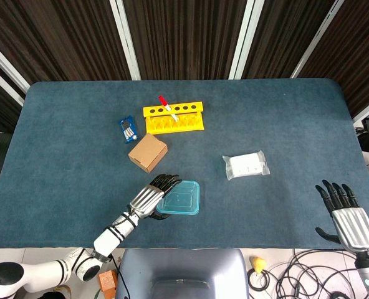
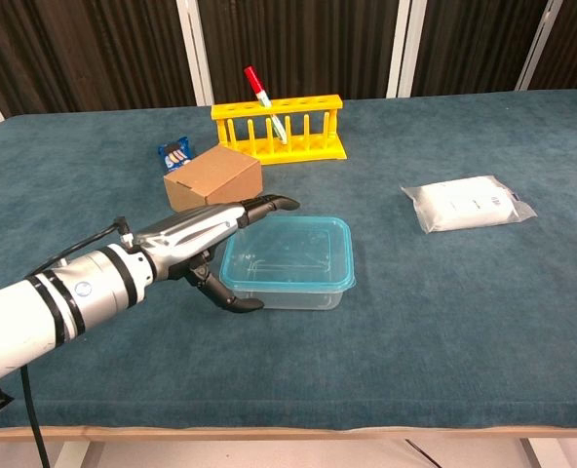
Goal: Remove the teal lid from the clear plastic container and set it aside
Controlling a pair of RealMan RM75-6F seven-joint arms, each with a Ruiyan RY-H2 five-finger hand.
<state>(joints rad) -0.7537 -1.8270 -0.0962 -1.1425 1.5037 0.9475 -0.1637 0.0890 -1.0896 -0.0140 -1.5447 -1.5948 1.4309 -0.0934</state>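
The clear plastic container [image 1: 179, 198] [image 2: 288, 283] stands near the table's front edge with its teal lid [image 2: 290, 253] on top. My left hand [image 1: 152, 194] [image 2: 206, 249] is at the container's left side. Its fingers [image 2: 264, 206] reach along the lid's far left corner, and the thumb [image 2: 232, 297] curls toward the front left corner. The fingers stay apart, and no firm hold on the lid shows. My right hand [image 1: 349, 218] hovers at the table's front right edge with fingers spread and nothing in it; only the head view shows it.
A brown cardboard box [image 1: 148, 152] [image 2: 212, 177] sits just behind my left hand. Farther back are a yellow tube rack [image 1: 174, 118] [image 2: 281, 127] holding a red-capped tube [image 1: 164, 103] and a small blue packet [image 1: 128, 129]. A white packet [image 1: 245, 166] [image 2: 467, 204] lies to the right.
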